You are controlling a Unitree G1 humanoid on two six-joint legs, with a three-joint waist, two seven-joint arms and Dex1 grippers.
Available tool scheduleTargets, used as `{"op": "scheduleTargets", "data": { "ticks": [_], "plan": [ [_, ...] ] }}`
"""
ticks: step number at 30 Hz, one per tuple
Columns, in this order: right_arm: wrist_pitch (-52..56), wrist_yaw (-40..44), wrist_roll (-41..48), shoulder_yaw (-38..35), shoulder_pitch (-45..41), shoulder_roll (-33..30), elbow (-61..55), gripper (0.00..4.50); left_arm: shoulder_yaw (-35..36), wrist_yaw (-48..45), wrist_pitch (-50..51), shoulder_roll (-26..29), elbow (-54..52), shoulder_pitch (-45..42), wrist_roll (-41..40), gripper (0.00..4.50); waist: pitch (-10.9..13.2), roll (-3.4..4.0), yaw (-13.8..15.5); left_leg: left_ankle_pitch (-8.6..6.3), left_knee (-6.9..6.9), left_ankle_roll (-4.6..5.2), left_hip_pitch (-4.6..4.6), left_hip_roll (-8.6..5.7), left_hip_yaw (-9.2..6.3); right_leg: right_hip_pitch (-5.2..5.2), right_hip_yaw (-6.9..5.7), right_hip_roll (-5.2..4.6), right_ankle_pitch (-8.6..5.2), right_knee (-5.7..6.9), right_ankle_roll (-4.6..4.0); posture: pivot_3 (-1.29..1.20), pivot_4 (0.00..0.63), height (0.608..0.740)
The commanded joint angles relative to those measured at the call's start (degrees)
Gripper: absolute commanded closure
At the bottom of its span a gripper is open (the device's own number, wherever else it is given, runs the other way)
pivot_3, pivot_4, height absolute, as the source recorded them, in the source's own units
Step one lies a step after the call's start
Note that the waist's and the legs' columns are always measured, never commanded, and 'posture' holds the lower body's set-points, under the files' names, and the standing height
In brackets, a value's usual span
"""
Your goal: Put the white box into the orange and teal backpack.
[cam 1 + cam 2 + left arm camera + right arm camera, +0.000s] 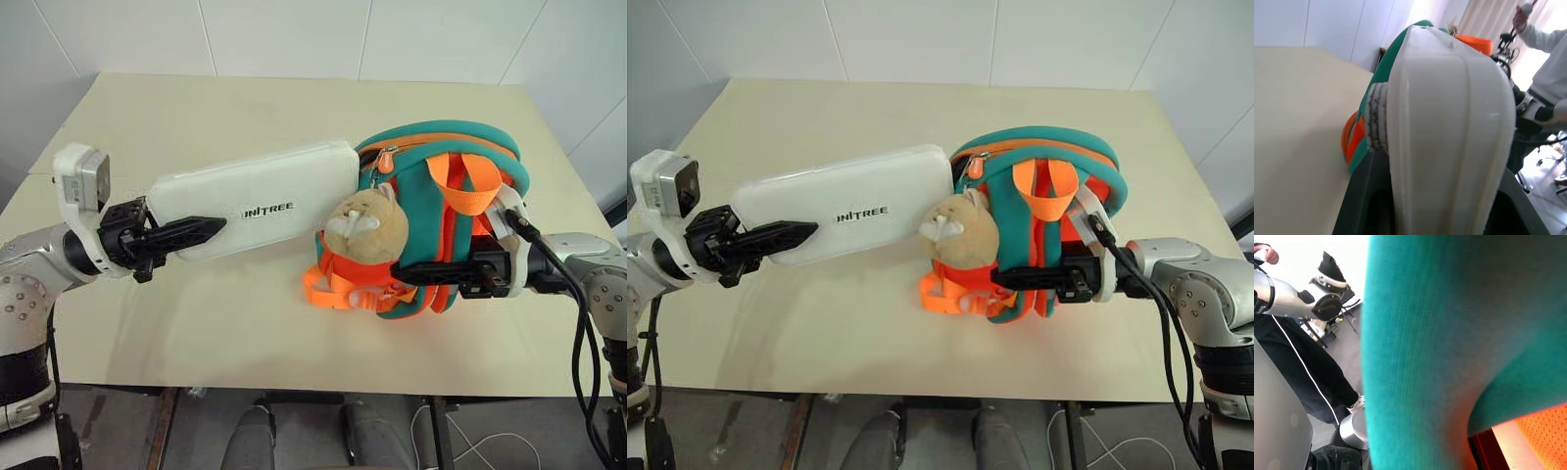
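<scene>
Head view: white box [260, 196] seemingly entering backpack [431, 176]

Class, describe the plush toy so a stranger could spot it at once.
On the beige table lies a teal and orange backpack. The plush toy hangs on its front, above the orange straps: the only beige, furry thing there.

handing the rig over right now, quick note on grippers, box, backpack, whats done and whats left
Left gripper: shut on the white box, held up off the table, far end at the mouth of the orange and teal backpack.
Right gripper: shut on the backpack's lower edge, holding it raised with its opening toward the box. The beige plush toy hangs at the front.
Done: both things gripped, box lined up with the opening.
Left: slide the box fully inside, then release both.
</scene>
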Motion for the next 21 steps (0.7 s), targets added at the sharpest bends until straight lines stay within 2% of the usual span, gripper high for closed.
{"op": "scheduleTargets", "data": {
  "ticks": [1, 9, 16, 21],
  "plan": [
    [0.2, 0.0, 1.6, -2.0, 0.1, 0.3, -2.4, 4.49, -3.9, -2.3, -4.6, 1.3, 3.8, -4.3, 5.2, 3.26, 0.0, 0.00, 0.0, 0.00, 0.00, 0.00, 0.00, 0.00, 0.00, 0.00, 0.00, 0.01, 0.00, 0.00, 0.00, 0.00, 0.150, 0.740],
    [2.9, 3.8, 5.0, -4.2, 3.8, -4.0, -6.6, 4.49, -10.7, -4.2, -8.0, 1.0, 13.6, -14.6, 12.5, 3.26, 0.0, 0.01, 0.3, -0.02, -0.03, 0.03, -0.03, 0.01, -0.01, -0.01, -0.01, 0.02, -0.02, -0.01, 0.05, 0.00, 0.150, 0.740],
    [3.3, 7.1, 6.2, -4.3, 5.8, -7.3, -9.1, 4.49, -17.3, -5.5, -8.5, -2.2, 18.7, -24.3, 17.3, 3.26, 0.0, 0.01, 1.1, -0.02, 0.11, 0.05, -0.03, 0.00, -0.01, 0.03, -0.01, 0.02, -0.02, 0.03, 0.06, 0.00, 0.150, 0.740],
    [1.7, 7.7, 4.5, -2.4, 5.3, -6.4, -8.8, 4.49, -27.7, -9.7, -12.7, -7.0, 25.2, -34.7, 26.1, 3.26, 0.0, -0.02, 1.6, -0.04, 0.29, 0.07, -0.15, -0.03, -0.04, 0.04, -0.04, 0.04, 0.01, 0.03, 0.13, 0.00, 0.150, 0.740]
  ]
}}
